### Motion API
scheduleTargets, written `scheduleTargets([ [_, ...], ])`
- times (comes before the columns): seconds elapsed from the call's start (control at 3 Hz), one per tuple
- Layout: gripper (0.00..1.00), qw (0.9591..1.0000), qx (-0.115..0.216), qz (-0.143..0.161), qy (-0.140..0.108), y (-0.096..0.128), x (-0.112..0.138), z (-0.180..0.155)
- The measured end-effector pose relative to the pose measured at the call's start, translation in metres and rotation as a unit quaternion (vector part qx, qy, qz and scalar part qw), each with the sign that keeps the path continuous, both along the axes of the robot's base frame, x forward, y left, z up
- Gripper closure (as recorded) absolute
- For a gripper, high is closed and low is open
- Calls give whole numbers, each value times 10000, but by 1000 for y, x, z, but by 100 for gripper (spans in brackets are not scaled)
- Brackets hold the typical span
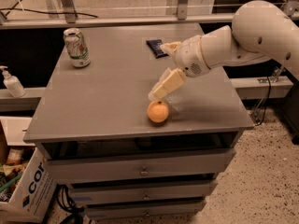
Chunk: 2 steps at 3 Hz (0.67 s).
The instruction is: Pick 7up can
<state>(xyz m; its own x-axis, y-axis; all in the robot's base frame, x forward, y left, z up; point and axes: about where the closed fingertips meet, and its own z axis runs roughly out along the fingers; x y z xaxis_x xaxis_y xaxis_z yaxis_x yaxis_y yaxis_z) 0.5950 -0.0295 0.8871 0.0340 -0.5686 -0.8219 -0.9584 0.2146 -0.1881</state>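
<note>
The 7up can (pixel 77 47) stands upright at the far left corner of the grey table (pixel 112 83). It is whitish-silver with green and red markings and a shiny top. My gripper (pixel 159 70) hangs over the middle right of the table, well to the right of the can. Its two cream fingers (pixel 167 82) are spread apart and hold nothing. The lower finger ends just above an orange (pixel 158 111) near the front edge.
A flat dark blue packet (pixel 155 48) lies at the back of the table, just left of my wrist. A soap dispenser (pixel 11 82) stands on a low shelf to the left. A cardboard box (pixel 28 190) sits on the floor at the left. Drawers (pixel 142 169) are below the tabletop.
</note>
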Motion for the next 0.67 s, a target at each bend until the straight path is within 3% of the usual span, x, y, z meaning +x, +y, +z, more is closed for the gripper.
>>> scheduleTargets([
  [0.67, 0, 9981, 240, 412, -402, 54, 35, -12],
])
